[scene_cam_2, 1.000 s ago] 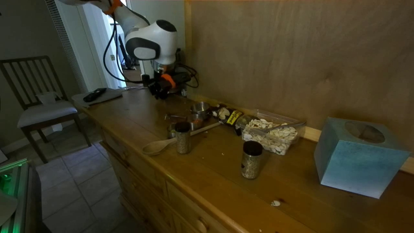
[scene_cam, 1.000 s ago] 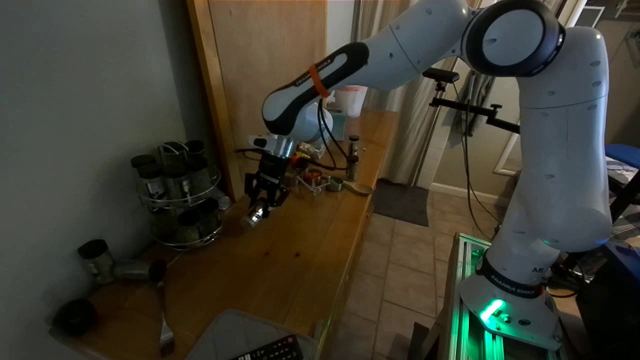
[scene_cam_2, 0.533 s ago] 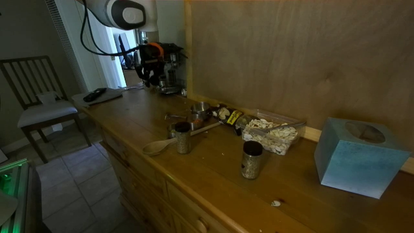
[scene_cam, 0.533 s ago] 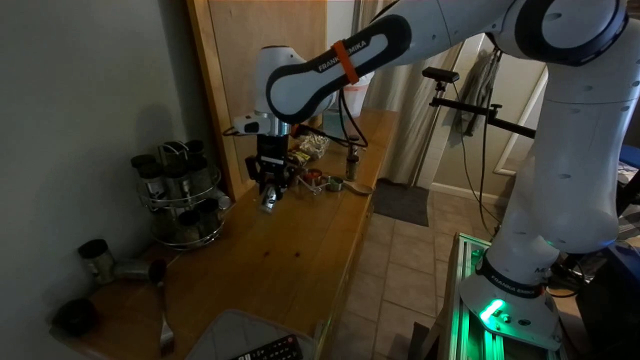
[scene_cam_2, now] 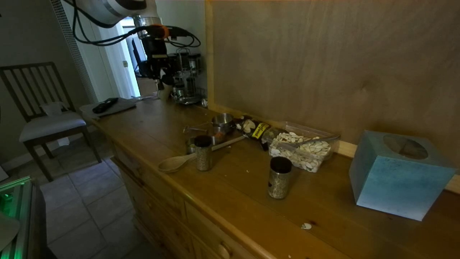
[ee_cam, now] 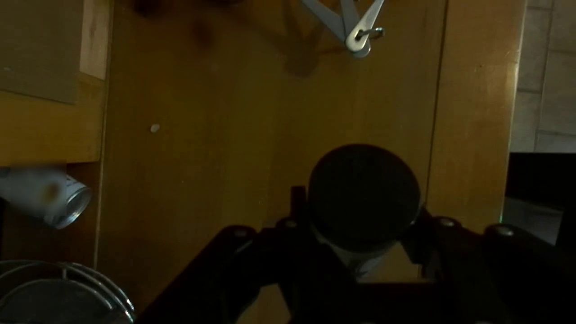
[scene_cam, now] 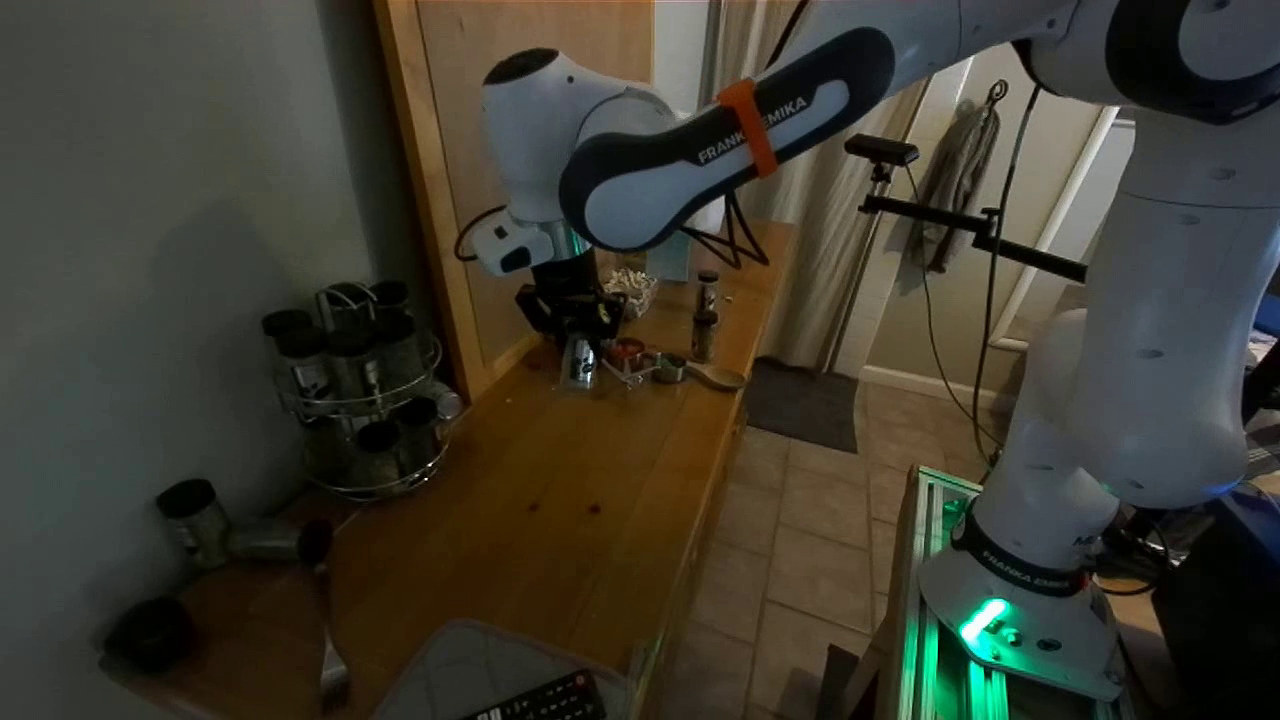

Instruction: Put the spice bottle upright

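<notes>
Wooden dresser top (scene_cam: 560,520), dim light. Gripper (ee_cam: 360,211) clenched on spice bottle (scene_cam: 580,366), dark lid (ee_cam: 364,193) between the fingers (ee_cam: 298,204); bottle roughly upright, held off the dresser top. Metal handles (ee_cam: 365,27) beyond the fingers in wrist view, well apart.

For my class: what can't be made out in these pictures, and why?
Bottle label: too small to read in an exterior view; mostly hidden by lid and hand in the wrist view.
Jar, wrist view: smeared by a blurred patch, cut off by the left edge.
Remote, in an exterior view: some keys cut off by the bottom edge.
Rack jars, both exterior views: labels too small.
</notes>
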Tool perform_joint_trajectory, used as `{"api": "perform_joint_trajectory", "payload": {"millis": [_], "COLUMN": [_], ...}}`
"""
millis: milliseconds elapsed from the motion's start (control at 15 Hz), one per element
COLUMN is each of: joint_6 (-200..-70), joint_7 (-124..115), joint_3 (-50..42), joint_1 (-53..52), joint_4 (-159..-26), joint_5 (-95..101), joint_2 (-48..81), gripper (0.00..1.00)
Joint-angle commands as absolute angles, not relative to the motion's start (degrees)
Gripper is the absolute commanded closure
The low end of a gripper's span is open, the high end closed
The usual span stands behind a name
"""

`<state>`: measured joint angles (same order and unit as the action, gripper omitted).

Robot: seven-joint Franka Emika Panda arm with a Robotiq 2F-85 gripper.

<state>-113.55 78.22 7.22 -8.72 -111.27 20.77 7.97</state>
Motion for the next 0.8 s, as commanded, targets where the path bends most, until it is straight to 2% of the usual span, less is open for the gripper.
{"api": "perform_joint_trajectory", "payload": {"millis": [0, 267, 333, 600, 667, 733], "joint_6": [-113.57, -118.24, -115.07, -117.39, -117.40, -116.90], "joint_7": [70.18, 62.53, 65.92, 64.10, 64.09, 63.98], "joint_3": [8.05, 8.45, 8.83, 8.84, 8.84, 8.87], "joint_1": [-10.44, -10.94, -10.53, -10.54, -10.54, -10.79], "joint_4": [-113.09, -115.21, -114.09, -114.49, -114.48, -113.94], "joint_5": [29.52, 32.83, 30.88, 30.95, 30.95, 31.33], "joint_2": [9.81, 12.48, 12.23, 13.52, 13.46, 14.08], "gripper": [0.76, 0.76, 0.51, 0.51, 0.76, 0.76]}}
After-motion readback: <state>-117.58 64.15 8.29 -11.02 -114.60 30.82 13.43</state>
